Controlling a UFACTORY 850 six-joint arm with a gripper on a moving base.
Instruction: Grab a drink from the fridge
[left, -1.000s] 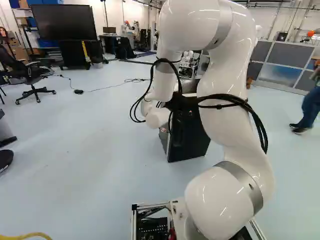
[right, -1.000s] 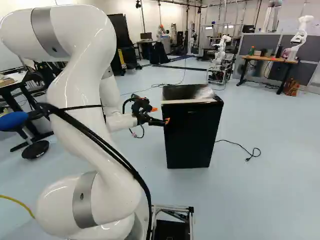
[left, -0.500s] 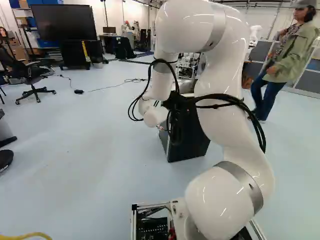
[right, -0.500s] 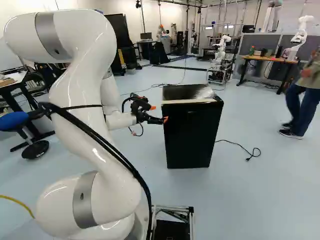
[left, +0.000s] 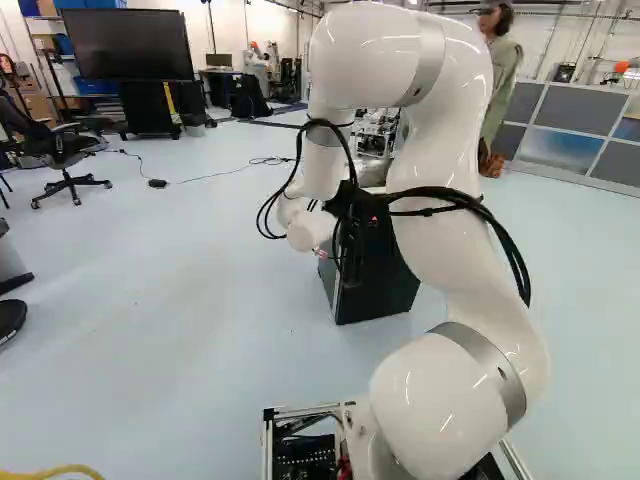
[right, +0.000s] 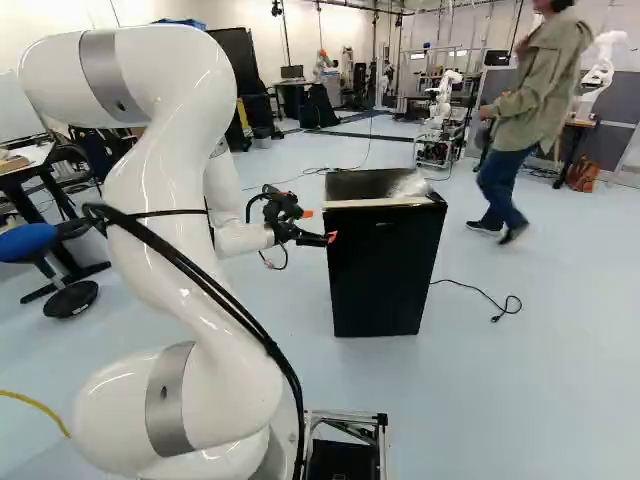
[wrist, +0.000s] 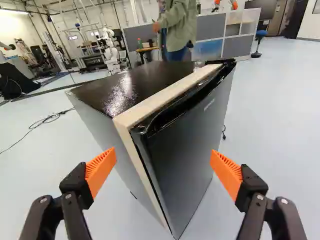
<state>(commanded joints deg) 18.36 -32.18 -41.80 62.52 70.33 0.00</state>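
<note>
My gripper (right: 319, 226) is at the near left top corner of the small black fridge (right: 385, 275) in the right base view. Seen from the wrist, the gripper (wrist: 162, 165) stands wide open, its orange pads (wrist: 101, 170) apart with nothing held. The fridge (wrist: 185, 150) lies ahead, one upright corner showing between the fingers. Its dark door (wrist: 180, 140) is shut, with a pale strip along the edge behind it. The inside of the fridge is hidden. In the left base view, my arm partly covers the fridge (left: 385, 290).
Clear plastic (right: 410, 187) lies on the fridge top. A black cord (right: 480, 293) runs over the floor beside the fridge. Farther back are another robot (right: 443, 95) and low partitions (left: 565, 140). An office chair (left: 65, 160) stands at the left of the left base view.
The upper part of my arm has shifted a little, rightward in the right base view and leftward in the left one. The gripper has barely moved and stays open. Base and fridge have not moved.
</note>
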